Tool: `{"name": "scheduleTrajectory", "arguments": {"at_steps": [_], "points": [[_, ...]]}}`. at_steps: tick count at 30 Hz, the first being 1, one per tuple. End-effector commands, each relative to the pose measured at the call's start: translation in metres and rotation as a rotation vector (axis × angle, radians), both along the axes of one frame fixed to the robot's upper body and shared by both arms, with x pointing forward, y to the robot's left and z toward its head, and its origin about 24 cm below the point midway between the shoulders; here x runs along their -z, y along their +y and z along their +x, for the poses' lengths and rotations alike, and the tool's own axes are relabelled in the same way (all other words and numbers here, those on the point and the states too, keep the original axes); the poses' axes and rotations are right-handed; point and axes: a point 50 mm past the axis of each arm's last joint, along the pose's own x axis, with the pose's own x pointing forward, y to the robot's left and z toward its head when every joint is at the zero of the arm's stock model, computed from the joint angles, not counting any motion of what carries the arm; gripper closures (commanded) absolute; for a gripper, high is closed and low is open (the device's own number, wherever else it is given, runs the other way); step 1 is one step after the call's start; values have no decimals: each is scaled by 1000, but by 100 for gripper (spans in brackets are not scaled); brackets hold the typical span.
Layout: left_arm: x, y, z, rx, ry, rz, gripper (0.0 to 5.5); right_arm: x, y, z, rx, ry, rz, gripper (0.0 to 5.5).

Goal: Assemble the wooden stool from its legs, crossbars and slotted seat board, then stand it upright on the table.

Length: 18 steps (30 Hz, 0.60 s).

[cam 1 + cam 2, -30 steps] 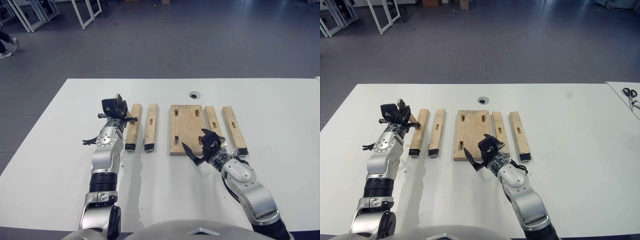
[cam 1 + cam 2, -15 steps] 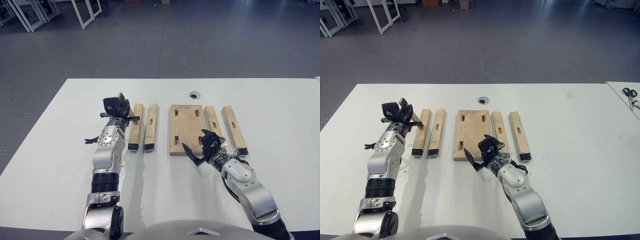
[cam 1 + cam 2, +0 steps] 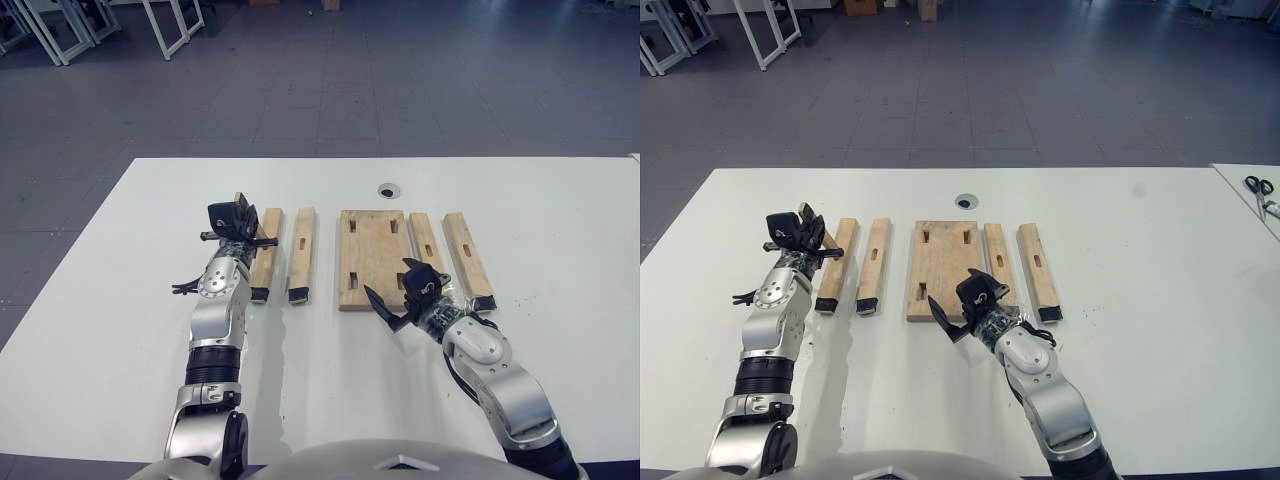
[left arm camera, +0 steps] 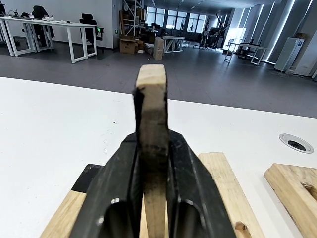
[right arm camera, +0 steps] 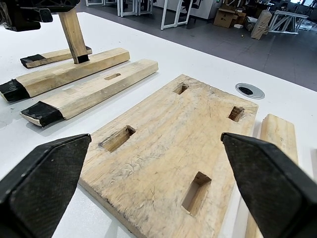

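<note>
Closest in, the right gripper [image 3: 393, 290] hangs wide open with nothing in it, just off the near edge of the seat board [image 3: 372, 255]. The board lies flat on the table [image 3: 560, 220] with all 4 slots showing and nothing plugged in.

The 4 legs are lying down too: leg 1 [image 3: 264, 255] and leg 2 [image 3: 301, 250] on its left, leg 3 [image 3: 426, 245] and leg 4 [image 3: 466, 250] on its right.

A bit farther back, the left gripper [image 3: 232, 215] is clamped on a crossbar [image 4: 151, 99], standing it nearly upright with the bottom end right at leg 1's slot. I can't tell how deep it's seated, or if it's in at all. There's also another short dark-tipped piece [image 5: 54, 55] lying just past leg 1, maybe another crossbar, hard to say.

So I'd call this very early: first joint in progress at best. Left to do: the other crossbars, both leg frames, the board pressed on, then standing it up.
</note>
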Motion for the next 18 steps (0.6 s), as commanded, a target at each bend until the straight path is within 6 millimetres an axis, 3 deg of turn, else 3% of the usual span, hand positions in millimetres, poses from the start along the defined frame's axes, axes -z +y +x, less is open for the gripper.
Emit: {"name": "scheduleTrajectory", "arguments": {"at_steps": [1,5,9,12,18], "points": [[64,3,-28,-48,333,31,509,-2,0,2,3,-6,-7,66],[100,1,-52,-67,554,2,509,-2,-1,2,2,-6,-10,66],[110,-1,-66,-111,571,-55,509,-2,-1,2,2,-5,-11,66],[96,-4,-60,-127,448,-78,509,-2,-1,2,6,-5,-12,66],[47,-11,-45,-58,244,7,509,-1,-2,3,11,-2,-11,66]]}}
